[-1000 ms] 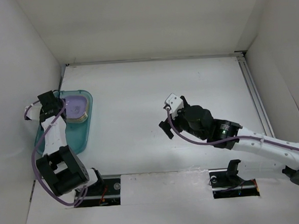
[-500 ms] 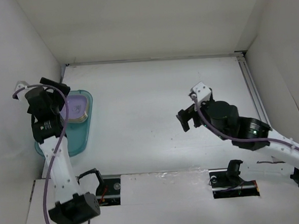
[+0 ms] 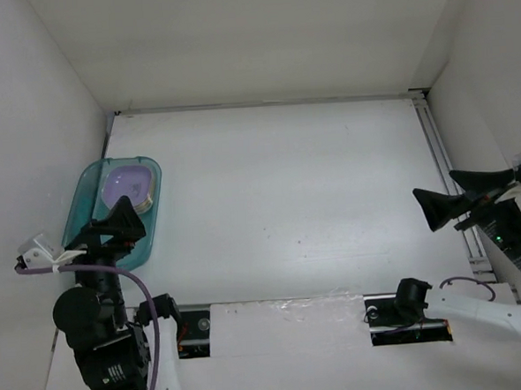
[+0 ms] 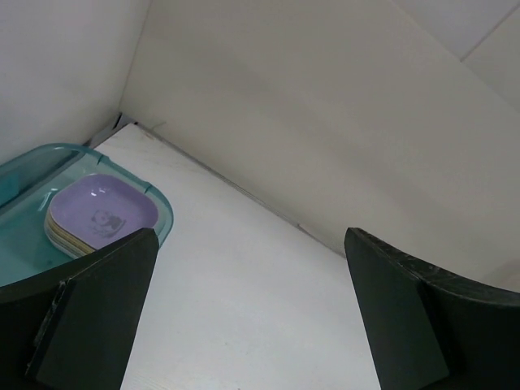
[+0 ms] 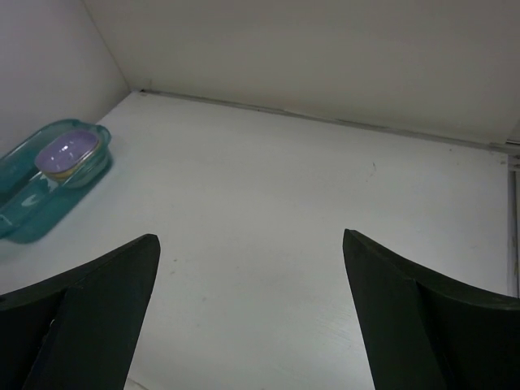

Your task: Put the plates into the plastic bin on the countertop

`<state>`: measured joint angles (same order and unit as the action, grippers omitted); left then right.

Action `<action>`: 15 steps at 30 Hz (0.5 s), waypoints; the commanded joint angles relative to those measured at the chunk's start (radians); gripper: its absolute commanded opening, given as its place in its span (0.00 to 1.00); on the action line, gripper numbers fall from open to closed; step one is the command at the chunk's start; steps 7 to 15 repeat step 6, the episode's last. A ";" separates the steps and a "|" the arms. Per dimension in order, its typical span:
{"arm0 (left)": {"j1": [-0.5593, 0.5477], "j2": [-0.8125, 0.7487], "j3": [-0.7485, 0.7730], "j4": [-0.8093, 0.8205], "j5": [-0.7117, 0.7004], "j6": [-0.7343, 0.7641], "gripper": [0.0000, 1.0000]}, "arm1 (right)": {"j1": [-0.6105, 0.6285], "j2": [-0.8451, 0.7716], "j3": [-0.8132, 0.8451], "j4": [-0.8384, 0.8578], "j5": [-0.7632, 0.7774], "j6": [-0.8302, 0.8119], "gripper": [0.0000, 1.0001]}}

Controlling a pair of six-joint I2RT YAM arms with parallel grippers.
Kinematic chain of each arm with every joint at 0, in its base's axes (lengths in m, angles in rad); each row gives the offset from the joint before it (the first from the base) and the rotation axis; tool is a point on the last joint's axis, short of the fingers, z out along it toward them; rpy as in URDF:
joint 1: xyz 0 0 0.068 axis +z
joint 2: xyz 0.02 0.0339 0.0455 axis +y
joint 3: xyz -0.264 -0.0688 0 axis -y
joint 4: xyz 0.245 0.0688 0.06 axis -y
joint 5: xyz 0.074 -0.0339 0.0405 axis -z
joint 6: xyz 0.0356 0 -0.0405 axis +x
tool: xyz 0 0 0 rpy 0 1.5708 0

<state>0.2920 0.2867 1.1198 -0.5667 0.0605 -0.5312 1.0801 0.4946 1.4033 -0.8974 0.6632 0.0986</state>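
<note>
Plates (image 3: 128, 187) stacked in the plastic bin (image 3: 83, 208)
Only rims show beneath the purple top; left end effector (image 4: 250, 240) and right end effector (image 5: 252, 240) both spread, empty

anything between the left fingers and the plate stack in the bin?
Nothing visible. The left fingers are open and empty by the near end of the bin. The plates sit stacked at its far end, purple on top, with only bare bin floor between.
</note>
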 commanded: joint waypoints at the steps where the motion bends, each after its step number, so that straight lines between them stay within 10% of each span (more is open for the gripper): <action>1: -0.001 0.003 -0.043 -0.019 0.077 0.017 1.00 | -0.005 -0.047 0.010 -0.078 0.024 0.010 1.00; 15: -0.001 -0.035 -0.070 -0.019 0.124 0.037 1.00 | -0.005 -0.071 -0.001 -0.100 0.050 0.020 1.00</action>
